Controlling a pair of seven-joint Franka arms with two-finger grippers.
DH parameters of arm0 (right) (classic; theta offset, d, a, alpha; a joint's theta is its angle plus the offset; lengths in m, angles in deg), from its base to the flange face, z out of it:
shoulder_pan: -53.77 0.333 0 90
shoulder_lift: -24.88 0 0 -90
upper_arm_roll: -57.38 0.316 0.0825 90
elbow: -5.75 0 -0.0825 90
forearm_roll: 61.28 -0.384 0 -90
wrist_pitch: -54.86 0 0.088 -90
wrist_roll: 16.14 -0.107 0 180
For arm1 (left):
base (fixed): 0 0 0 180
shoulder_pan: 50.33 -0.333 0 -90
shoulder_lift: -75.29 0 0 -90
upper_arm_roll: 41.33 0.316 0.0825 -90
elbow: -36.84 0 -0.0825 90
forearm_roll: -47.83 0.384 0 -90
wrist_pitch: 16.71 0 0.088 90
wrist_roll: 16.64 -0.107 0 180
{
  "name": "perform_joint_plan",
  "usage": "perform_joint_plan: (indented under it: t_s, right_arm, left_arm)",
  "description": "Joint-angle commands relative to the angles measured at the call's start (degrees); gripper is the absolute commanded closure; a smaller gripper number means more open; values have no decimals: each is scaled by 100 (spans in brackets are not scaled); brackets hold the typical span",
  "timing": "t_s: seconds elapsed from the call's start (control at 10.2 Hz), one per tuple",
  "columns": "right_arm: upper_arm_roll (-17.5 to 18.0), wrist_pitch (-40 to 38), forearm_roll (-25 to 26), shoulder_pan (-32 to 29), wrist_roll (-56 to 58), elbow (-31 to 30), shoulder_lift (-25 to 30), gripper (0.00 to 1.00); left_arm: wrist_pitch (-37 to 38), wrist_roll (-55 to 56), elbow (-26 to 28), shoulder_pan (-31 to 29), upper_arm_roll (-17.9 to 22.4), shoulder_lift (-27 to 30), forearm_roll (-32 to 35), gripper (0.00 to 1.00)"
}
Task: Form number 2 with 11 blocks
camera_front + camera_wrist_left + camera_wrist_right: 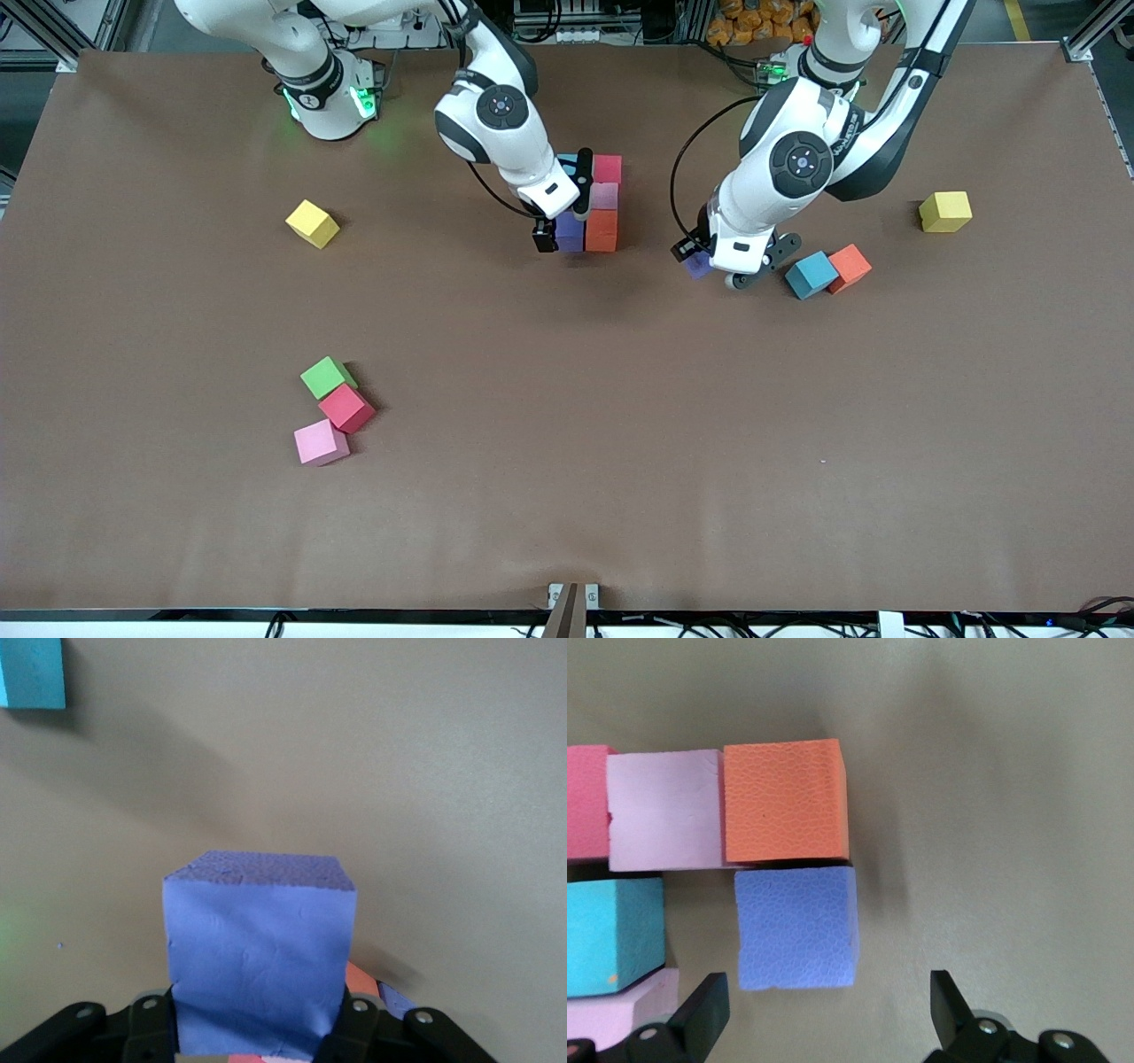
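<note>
- Presently, the left gripper [719, 266] is clamped on a purple cube [259, 957], raised over bare table [567, 496] beside a light blue cube [811, 274] that touches an orange cube [850, 267].
- The right gripper [824, 1014] hangs with fingers spread wide over the partial number 2 [592, 206]; nothing held.
- That cluster lies mid-table near the robots' bases: crimson [586, 802], pink [664, 821] and orange [784, 800] in a row; a second purple cube [797, 927] beside the orange one.
- Loose toward the right arm's end: green [326, 377], crimson [345, 408] and pink [320, 442] cubes, touching in a line.
</note>
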Motion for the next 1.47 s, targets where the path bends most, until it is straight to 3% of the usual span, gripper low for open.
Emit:
perform_joint_plan:
  t_s: [0.0, 0.2, 0.49, 0.59, 0.88, 1.18, 1.37]
  right_arm:
    - [133, -435, 13, -301, -81, -53, 278, 0]
    - [89, -936, 22, -791, -38, 52, 393, 0]
    - [54, -1052, 31, -1985, 95, 447, 244, 0]
    - [-129, -1052, 31, -2250, 68, 622, 192, 0]
    - [-981, -1043, 57, -2419, 103, 1281, -133, 0]
    - [-1185, -1122, 4, -2779, -45, 1599, -204, 0]
    - [-1475, -1131, -153, -2806, -1095, 1617, -213, 0]
  left_arm:
    - [74, 369, -10, 51, -126, 87, -518, 100]
    - [3, 921, -97, 322, -153, 61, -670, 100]
    - [-180, 1870, -422, 665, -153, -194, -670, 100]
    - [-434, 2256, -458, 832, -153, -282, -670, 100]
    - [-1067, 3485, -598, 1307, -126, -589, -635, 100]
    - [-1639, 4683, -616, 1843, -30, -713, -591, 100]
    - [-1947, 5272, -625, 2185, 119, -783, -582, 100]
